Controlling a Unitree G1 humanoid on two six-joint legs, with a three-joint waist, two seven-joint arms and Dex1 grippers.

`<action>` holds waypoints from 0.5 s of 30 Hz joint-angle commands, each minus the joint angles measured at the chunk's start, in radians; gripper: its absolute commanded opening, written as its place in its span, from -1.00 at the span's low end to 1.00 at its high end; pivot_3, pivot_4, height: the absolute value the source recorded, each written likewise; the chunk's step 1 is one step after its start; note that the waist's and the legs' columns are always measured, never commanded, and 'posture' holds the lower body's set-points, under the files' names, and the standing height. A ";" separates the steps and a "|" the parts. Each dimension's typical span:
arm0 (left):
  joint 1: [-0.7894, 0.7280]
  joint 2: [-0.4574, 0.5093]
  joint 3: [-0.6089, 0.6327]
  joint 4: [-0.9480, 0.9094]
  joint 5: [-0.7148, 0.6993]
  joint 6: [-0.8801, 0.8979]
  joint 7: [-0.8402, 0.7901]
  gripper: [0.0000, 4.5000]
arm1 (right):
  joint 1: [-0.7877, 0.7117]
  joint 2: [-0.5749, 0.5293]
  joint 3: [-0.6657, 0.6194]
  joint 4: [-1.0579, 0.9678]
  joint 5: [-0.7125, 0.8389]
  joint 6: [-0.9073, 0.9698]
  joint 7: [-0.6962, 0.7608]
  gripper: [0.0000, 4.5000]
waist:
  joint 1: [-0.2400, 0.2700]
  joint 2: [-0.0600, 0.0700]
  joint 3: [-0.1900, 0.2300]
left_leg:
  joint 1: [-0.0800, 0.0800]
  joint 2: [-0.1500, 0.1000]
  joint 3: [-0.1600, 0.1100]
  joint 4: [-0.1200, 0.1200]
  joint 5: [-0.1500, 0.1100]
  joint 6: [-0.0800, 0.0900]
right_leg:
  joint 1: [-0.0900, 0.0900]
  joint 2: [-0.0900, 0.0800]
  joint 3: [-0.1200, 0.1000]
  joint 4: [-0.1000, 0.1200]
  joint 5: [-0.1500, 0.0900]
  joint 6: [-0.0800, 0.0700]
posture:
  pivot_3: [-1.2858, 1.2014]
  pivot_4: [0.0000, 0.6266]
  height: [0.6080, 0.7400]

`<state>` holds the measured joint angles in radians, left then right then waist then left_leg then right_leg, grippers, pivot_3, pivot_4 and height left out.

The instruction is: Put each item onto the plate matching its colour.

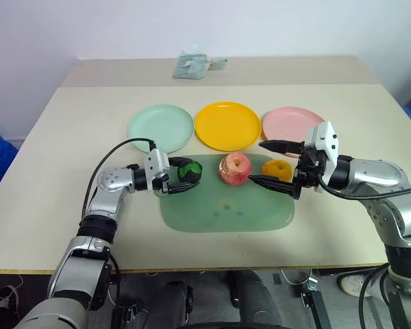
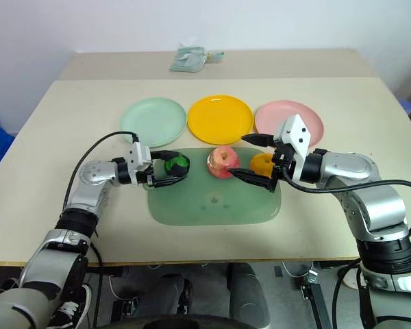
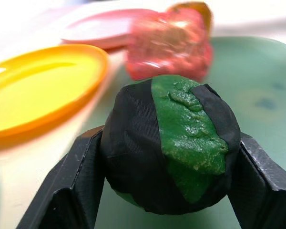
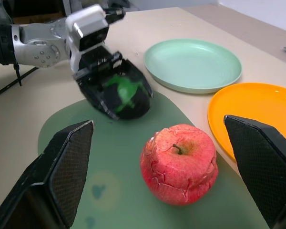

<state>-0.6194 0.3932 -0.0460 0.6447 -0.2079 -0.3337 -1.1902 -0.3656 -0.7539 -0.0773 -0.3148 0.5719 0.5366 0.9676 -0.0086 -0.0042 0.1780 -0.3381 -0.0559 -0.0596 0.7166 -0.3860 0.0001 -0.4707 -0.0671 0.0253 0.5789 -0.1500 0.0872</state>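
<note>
A beige table (image 1: 68,205) seen from above, with the robot's two arms reaching in from the near edge. Near the middle lies a green mat (image 1: 226,212). Beyond it, three round plates stand in a row: a mint plate (image 1: 161,127) on the left, a yellow plate (image 1: 227,125) in the middle, a pink plate (image 1: 288,122) on the right. None of them has anything on it.

Three toy foods sit along the far edge of the mat. At the left end is a green-and-black ball (image 1: 189,171), and the left gripper (image 1: 180,176) has its two black fingers closed against its sides (the left wrist view shows a finger pressed to each flank of the ball). Whether the ball is lifted clear of the mat cannot be told. It is just in front of the mint plate.

In the middle of that edge stands a red apple (image 1: 234,168), upright with its stem on top, resting on the mat and untouched. To its right is an orange fruit (image 1: 279,168), also on the mat, partly behind the right arm.

The right gripper (image 1: 270,163) hovers over the mat's right end with its fingers spread wide and nothing between them. In the right wrist view, the apple lies ahead between the two fingers, apart from both.

A folded cloth (image 1: 193,65) lies at the far edge of the table.
</note>
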 commanded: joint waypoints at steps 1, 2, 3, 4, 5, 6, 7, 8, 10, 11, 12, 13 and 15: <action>-0.099 -0.009 0.099 0.045 -0.021 0.015 0.187 0.49 | -0.040 0.016 -0.020 -0.020 0.006 -0.006 -0.033 1.00 | 0.002 0.000 0.000 | 0.000 0.000 0.000 0.000 0.000 0.000 | 0.000 0.000 0.000 0.000 0.000 0.000 | 0.03 -0.52 1.00; -0.135 -0.016 0.126 0.083 -0.008 0.012 0.285 0.49 | -0.055 0.028 -0.016 -0.008 -0.005 -0.011 -0.051 1.00 | 0.004 0.000 0.000 | 0.000 0.000 0.000 0.001 0.000 0.000 | 0.000 0.000 0.000 0.000 0.000 0.000 | 0.03 -0.52 1.00; -0.168 -0.022 0.150 0.121 0.004 0.008 0.374 0.49 | -0.071 0.040 -0.011 0.005 -0.022 -0.023 -0.069 1.00 | 0.005 0.000 0.000 | 0.000 0.000 0.000 0.001 0.000 0.000 | 0.000 0.000 0.000 0.000 0.000 0.000 | 0.03 -0.52 1.00; -0.199 -0.028 0.169 0.156 0.010 0.013 0.446 0.49 | -0.100 0.063 -0.011 0.032 -0.037 -0.022 -0.108 1.00 | 0.005 0.000 0.000 | 0.000 0.000 0.000 0.001 0.000 0.000 | 0.000 0.000 0.000 0.000 0.000 0.000 | 0.03 -0.52 1.00; -0.222 -0.033 0.179 0.185 0.014 0.018 0.491 0.49 | -0.128 0.085 -0.012 0.057 -0.045 -0.011 -0.143 1.00 | 0.005 -0.001 0.000 | 0.000 0.000 0.000 0.001 0.001 -0.002 | 0.000 0.000 0.000 0.000 0.000 0.000 | 0.03 -0.52 1.00; -0.241 -0.037 0.183 0.213 0.023 0.014 0.530 0.49 | -0.153 0.098 -0.006 0.078 -0.056 0.000 -0.164 1.00 | 0.005 -0.001 0.000 | 0.000 0.000 0.000 0.001 0.001 -0.002 | 0.000 0.000 0.000 0.000 0.000 0.000 | 0.03 -0.52 1.00; -0.257 -0.041 0.188 0.238 0.029 0.012 0.560 0.49 | -0.168 0.103 0.005 0.093 -0.075 0.001 -0.176 1.00 | 0.004 -0.001 0.000 | 0.000 -0.001 0.000 0.001 0.001 -0.002 | 0.000 0.000 0.000 0.000 0.000 0.000 | 0.03 -0.52 1.00; -0.271 -0.043 0.184 0.263 0.042 0.008 0.591 0.49 | -0.177 0.105 0.016 0.104 -0.093 -0.004 -0.182 1.00 | 0.004 -0.001 0.000 | 0.000 -0.001 0.000 0.000 0.001 -0.002 | 0.000 0.000 0.000 0.000 0.000 0.000 | 0.03 -0.52 1.00; -0.289 -0.043 0.177 0.312 0.071 -0.012 0.645 0.49 | -0.183 0.113 0.021 0.108 -0.093 0.003 -0.186 1.00 | 0.001 -0.001 0.000 | 0.000 -0.001 0.000 -0.001 0.001 -0.002 | 0.000 0.000 0.000 0.000 0.000 0.000 | 0.03 -0.52 1.00; -0.295 -0.044 0.181 0.330 0.070 -0.011 0.650 0.49 | -0.183 0.114 0.024 0.105 -0.092 0.006 -0.184 1.00 | 0.000 -0.001 0.000 | -0.001 -0.001 0.000 -0.001 0.001 -0.002 | -0.001 0.000 0.000 0.000 0.000 0.000 | 0.03 -0.52 1.00; -0.299 -0.042 0.187 0.342 0.069 -0.012 0.656 0.49 | -0.180 0.114 0.026 0.102 -0.094 0.005 -0.184 1.00 | 0.000 -0.001 0.000 | -0.002 -0.001 0.000 -0.001 0.001 -0.002 | -0.002 -0.001 0.000 0.000 0.000 0.000 | 0.03 -0.52 1.00; -0.302 -0.041 0.194 0.351 0.061 -0.007 0.652 0.59 | -0.176 0.114 0.028 0.100 -0.097 0.002 -0.183 1.00 | -0.001 -0.001 0.000 | -0.002 -0.002 0.000 -0.001 0.001 -0.002 | -0.002 -0.001 0.000 0.000 0.000 0.000 | 0.03 -0.52 1.00; -0.304 -0.034 0.198 0.362 0.062 -0.016 0.657 0.84 | -0.162 0.107 0.027 0.097 -0.101 -0.007 -0.174 1.00 | 0.000 -0.001 0.000 | -0.003 -0.002 0.000 0.000 0.001 -0.002 | -0.002 -0.001 0.000 0.000 0.000 0.000 | 0.03 -0.52 1.00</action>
<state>-0.8898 0.3464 0.1342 1.0185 -0.1423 -0.3227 -0.5415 -0.5306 -0.6455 -0.0390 -0.1922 0.4744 0.5471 0.7883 -0.0081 -0.0049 0.1777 -0.3405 -0.0578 -0.0593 0.7162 -0.3850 -0.0017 -0.4728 -0.0685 0.0252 0.5788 -0.1498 0.0874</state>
